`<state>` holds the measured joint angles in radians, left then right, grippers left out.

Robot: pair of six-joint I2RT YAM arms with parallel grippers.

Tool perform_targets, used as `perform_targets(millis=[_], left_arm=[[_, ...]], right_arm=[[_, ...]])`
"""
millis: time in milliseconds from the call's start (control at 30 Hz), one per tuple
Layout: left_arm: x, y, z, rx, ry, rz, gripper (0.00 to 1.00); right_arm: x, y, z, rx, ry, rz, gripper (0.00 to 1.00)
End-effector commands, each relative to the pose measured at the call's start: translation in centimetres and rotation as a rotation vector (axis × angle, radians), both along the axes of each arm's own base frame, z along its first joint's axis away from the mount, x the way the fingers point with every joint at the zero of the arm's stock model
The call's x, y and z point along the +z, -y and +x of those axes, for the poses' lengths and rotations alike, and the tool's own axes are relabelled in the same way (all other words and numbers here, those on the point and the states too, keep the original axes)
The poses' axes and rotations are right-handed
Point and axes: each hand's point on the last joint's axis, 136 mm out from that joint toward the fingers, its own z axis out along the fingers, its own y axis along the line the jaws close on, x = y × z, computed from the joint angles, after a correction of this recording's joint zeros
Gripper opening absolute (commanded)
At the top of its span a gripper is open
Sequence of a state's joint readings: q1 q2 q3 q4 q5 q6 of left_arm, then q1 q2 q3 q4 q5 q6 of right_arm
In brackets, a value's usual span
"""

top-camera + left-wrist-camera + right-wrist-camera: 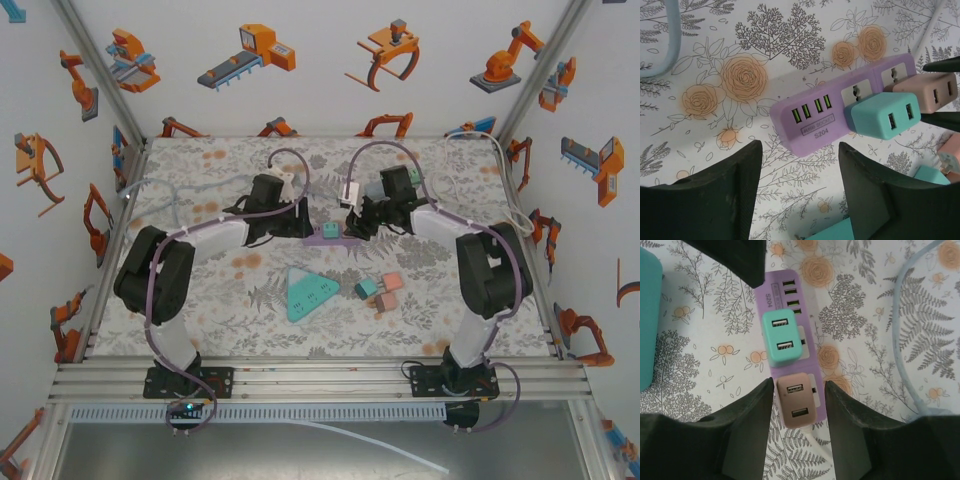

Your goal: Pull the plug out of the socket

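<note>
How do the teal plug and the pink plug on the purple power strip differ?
Colour: the teal plug is blue-green, the pink plug pale pink-brown. Place: the teal plug sits next to the USB row of the purple power strip; the pink plug sits one socket farther. State: the pink plug lies between the fingers of the right gripper; the teal plug has nothing around it. Both are plugged into that strip, each showing two USB ports.

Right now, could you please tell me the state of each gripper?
Left gripper: open, at the purple power strip's end.
Right gripper: open, closely flanking the pink plug.
</note>
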<state>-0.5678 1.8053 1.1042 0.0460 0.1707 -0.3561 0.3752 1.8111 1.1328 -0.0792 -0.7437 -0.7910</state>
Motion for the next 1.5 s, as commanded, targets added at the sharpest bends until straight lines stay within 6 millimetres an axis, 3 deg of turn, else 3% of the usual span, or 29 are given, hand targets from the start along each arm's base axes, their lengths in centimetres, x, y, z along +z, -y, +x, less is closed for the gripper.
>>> perform_targets(millis=[0, 367, 567, 933, 1133, 1467], left_arm=[[0.8, 0.7, 1.2, 0.017, 0.004, -0.043, 0.57], [-2.3, 0.3, 2.2, 0.061, -0.052, 0.012, 0.47], [-4.2, -0.2, 0.9, 0.048, -0.097, 0.061, 0.46], [-8.5, -2.6, -2.8, 0.037, -0.183, 0.301, 0.46], [-9.1, -3.2, -3.2, 0.053, -0.190, 0.316, 0.45], [-7.7, -3.0, -2.7, 0.063, -0.161, 0.302, 0.45]], right_arm=[[-0.3, -0.1, -0.6, 0.048, -0.019, -0.011, 0.43], [0.0, -0.5, -0.8, 0.081, -0.030, -0.003, 0.36], [0.6, -0.8, -0.6, 0.090, -0.030, 0.004, 0.30], [2.6, -1.5, -0.5, 0.109, -0.010, 0.040, 0.25], [3.1, -1.6, -0.6, 0.112, 0.000, 0.052, 0.24], [4.0, -1.3, -0.7, 0.101, 0.029, 0.049, 0.23]])
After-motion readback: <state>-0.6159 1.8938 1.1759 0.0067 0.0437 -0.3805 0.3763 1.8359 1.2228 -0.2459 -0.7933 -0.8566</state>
